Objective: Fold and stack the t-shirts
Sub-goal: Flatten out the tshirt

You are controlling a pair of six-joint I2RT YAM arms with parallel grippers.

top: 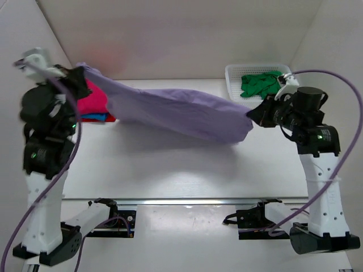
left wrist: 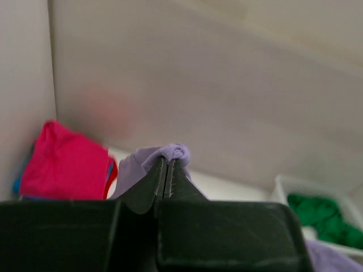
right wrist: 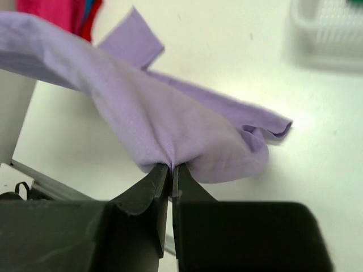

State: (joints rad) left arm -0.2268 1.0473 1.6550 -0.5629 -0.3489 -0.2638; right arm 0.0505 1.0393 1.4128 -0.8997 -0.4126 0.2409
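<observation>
The lilac purple t-shirt [top: 176, 110] hangs stretched above the table between both grippers. My left gripper [top: 79, 76] is shut on its left end [left wrist: 170, 153], high at the far left. My right gripper [top: 253, 113] is shut on its right end [right wrist: 170, 153]. A stack of folded shirts lies at the far left: magenta pink [top: 91, 101] on top, with red [top: 109, 118] and blue [top: 95, 117] edges below; it also shows in the left wrist view [left wrist: 65, 167]. A green t-shirt [top: 260, 84] lies crumpled in the white basket [top: 235, 76].
White walls enclose the table on the left, back and right. The basket stands at the back right, just behind my right gripper. A metal rail [top: 187, 200] runs along the table's near edge.
</observation>
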